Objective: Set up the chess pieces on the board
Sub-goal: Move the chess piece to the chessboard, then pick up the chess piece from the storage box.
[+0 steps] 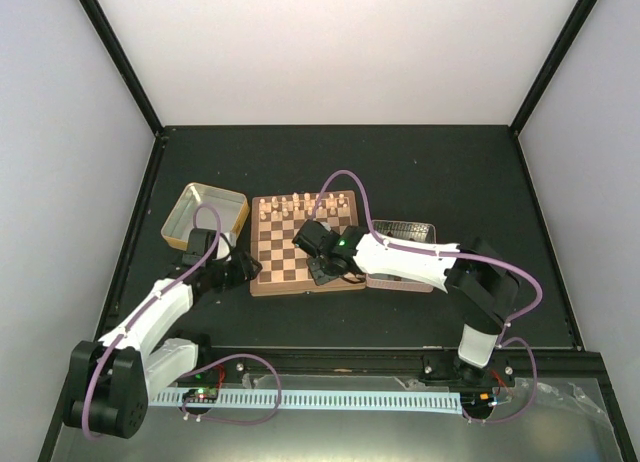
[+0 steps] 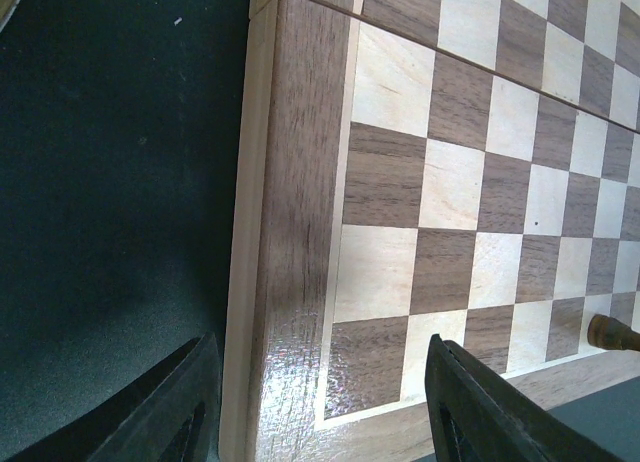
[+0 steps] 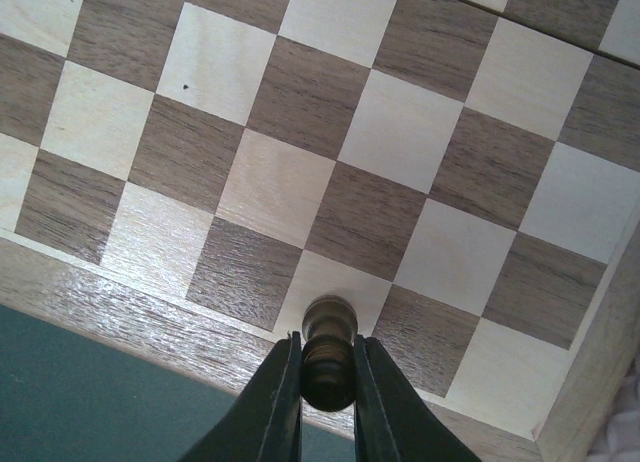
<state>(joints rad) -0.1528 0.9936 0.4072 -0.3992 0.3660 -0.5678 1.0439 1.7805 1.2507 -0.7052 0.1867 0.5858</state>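
Gold tin: a shallow rectangular gold metal tin (image 1: 205, 215) lies on the black table (image 1: 450, 172), just beyond the board's far-left corner.
Left claw: the left gripper (image 1: 243, 270) hangs at the board's left edge, released. Its dark fingers (image 2: 170, 402) are spread wide either side of the near corner rim, with nothing between them.
Board: the square wooden chessboard (image 1: 283, 265), with tan and dark brown squares and a reddish-brown rim, lies mid-table between the two tins.
Cream pieces: small pale cream chessmen (image 1: 300, 204) stand along the far rows.
Dark piece: one dark brown turned wooden chess piece (image 3: 329, 327) is upright over a pale square in the near row, beside the rim. The brown shape cut off at the right edge of the left wrist view may be the same piece.
Right claw: the right gripper (image 3: 327, 367) is clenched on that chess piece, with one finger on each side.
Silver tin: a rectangular silver metal tin (image 1: 405, 229) lies just right of the board, partly under the right arm.
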